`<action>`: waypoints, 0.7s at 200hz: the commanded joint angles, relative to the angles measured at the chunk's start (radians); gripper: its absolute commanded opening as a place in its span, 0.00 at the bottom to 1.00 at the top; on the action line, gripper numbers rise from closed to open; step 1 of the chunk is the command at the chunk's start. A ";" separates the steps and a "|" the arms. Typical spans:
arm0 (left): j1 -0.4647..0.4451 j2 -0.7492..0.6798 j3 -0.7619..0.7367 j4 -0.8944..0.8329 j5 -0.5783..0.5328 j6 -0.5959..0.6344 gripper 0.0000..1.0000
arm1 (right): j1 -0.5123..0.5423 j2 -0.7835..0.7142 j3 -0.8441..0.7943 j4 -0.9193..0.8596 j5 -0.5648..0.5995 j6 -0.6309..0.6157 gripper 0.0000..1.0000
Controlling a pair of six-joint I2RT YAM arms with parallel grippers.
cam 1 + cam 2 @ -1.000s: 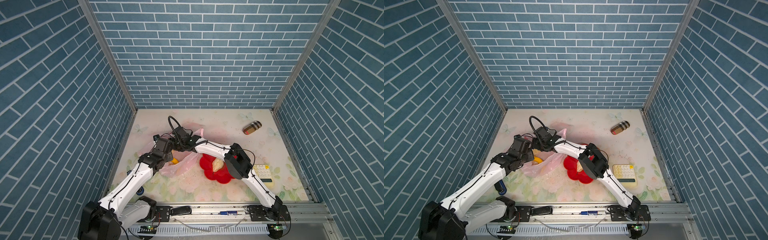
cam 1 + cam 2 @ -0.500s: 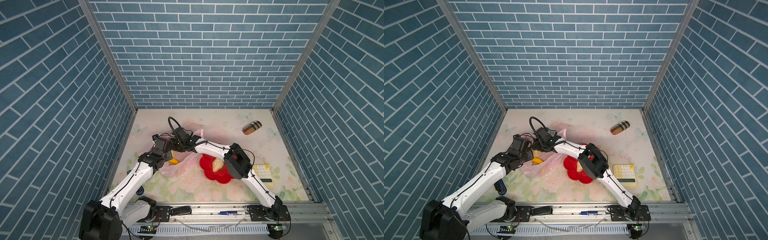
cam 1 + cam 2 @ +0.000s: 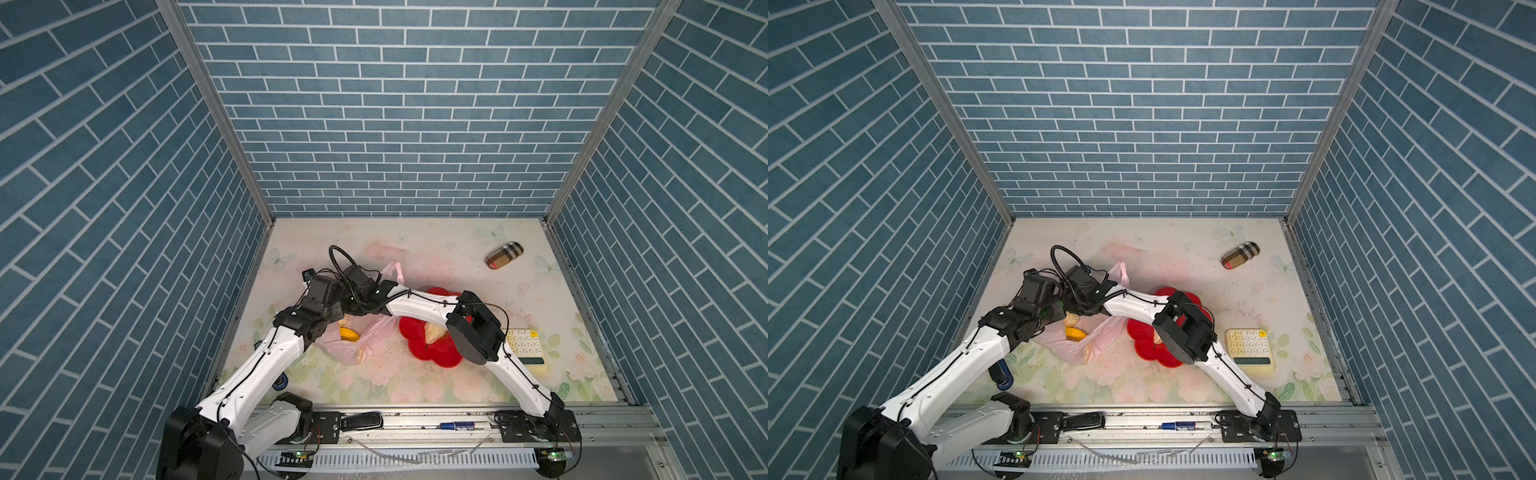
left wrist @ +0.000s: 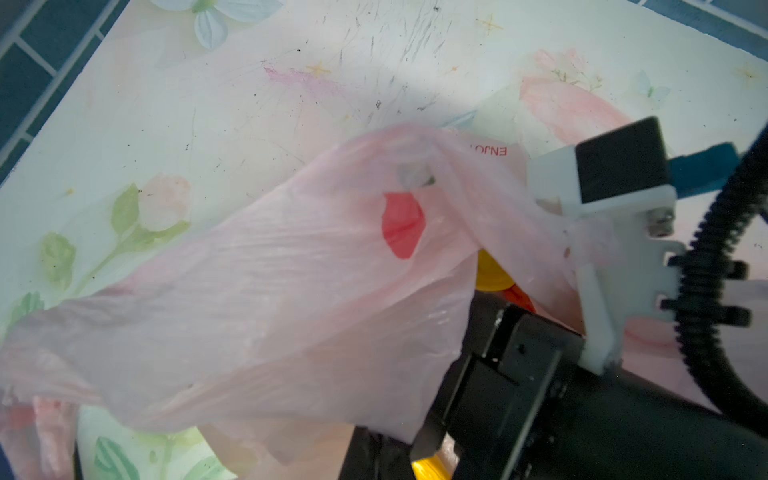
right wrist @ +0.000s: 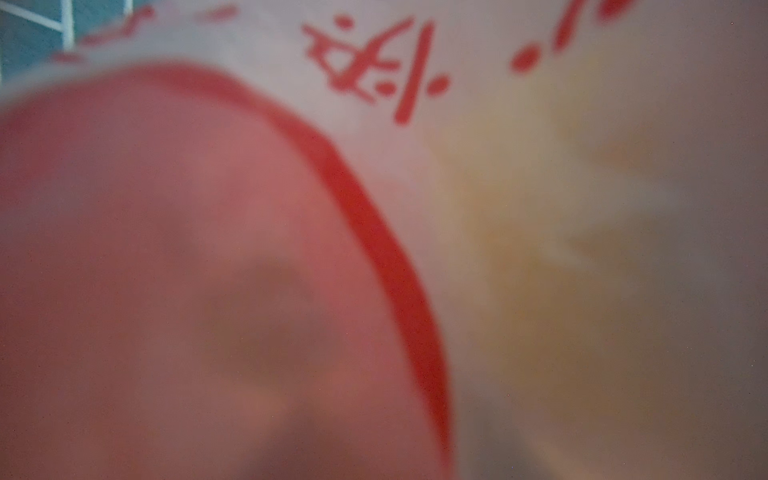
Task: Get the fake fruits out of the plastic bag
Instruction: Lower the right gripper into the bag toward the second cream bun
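Jaws: left gripper is clenched. Its tips are hidden under the wrist, but the left wrist view shows film drawn up taut, so I judge it pinches the rim of the thin translucent pale-pink plastic bag.

Can't tell the spread on the right gripper. It is nose-down in the bag mouth and its own camera is fogged by film.

Bag sits left of centre, just left of the red flower-shaped dish. Inside:
- yellow toy banana
- cream toy fruit, just far of the banana
- pale orange-cream lump, at the near end

A second cream fruit already lies in the dish.

Handling (judgement):
- Film is limp, slick and near weightless, and will ride up with any fruit, so keep the rim pinned.
- Fruits look light and firm. Take the banana across its middle; round ones will roll.

Writing: red print reads "ENJO…", reversed through the film. Other red marks are too blurred to read.
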 commanded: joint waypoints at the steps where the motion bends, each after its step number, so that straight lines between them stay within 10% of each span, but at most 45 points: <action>1: 0.006 -0.023 -0.021 0.000 -0.007 -0.011 0.07 | 0.006 -0.032 -0.067 -0.059 0.015 0.005 0.48; 140: 0.006 -0.009 -0.062 0.027 0.008 -0.026 0.07 | -0.029 -0.183 -0.222 0.047 0.016 -0.069 0.10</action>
